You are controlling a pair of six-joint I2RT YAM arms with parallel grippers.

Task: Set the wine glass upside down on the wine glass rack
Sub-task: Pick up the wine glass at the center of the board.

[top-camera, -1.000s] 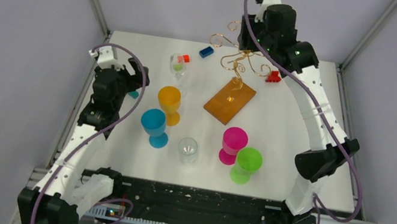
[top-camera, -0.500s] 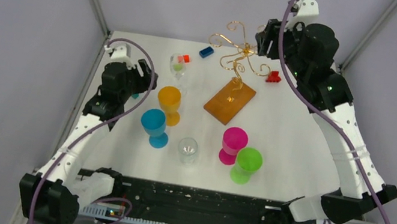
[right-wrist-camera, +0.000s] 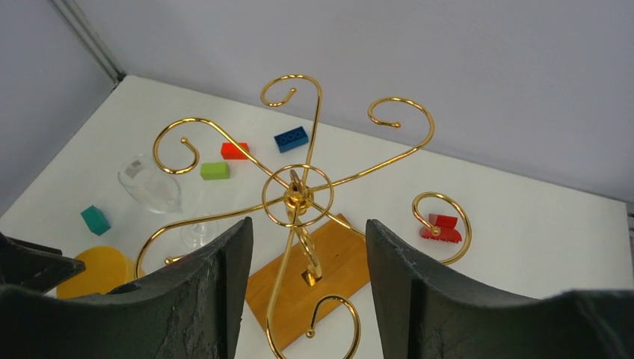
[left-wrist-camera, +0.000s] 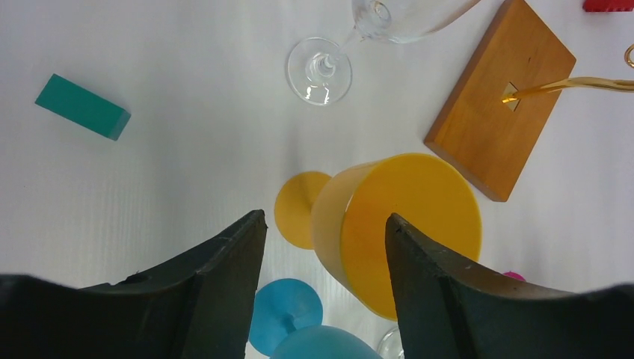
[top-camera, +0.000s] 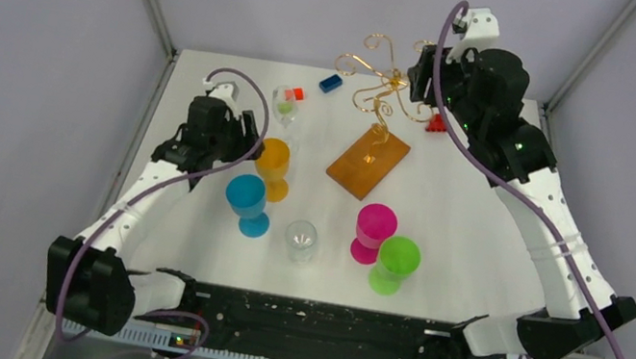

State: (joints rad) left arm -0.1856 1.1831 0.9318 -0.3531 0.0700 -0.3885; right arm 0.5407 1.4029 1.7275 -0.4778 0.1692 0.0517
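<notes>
Top view: the thin gold wire rack with spiral arms [top-camera: 378,87] stands far-centre on the white surface [top-camera: 483,217]. The opaque orange wine glass [top-camera: 272,162] stands upright to its near left.

Left wrist: the left tool [left-wrist-camera: 324,217] gapes over the near side of that glass's rim, and contact is unclear.

Right wrist: the right tool [right-wrist-camera: 306,221] gapes empty before the rack's top.

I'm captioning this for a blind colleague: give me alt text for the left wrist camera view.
The left gripper, jaws open, looks down on an upright yellow wine glass partly framed between its dark fingers. Beyond are a clear wine glass, a teal block and the wooden base of the wine glass rack; a blue glass sits nearer.
</notes>
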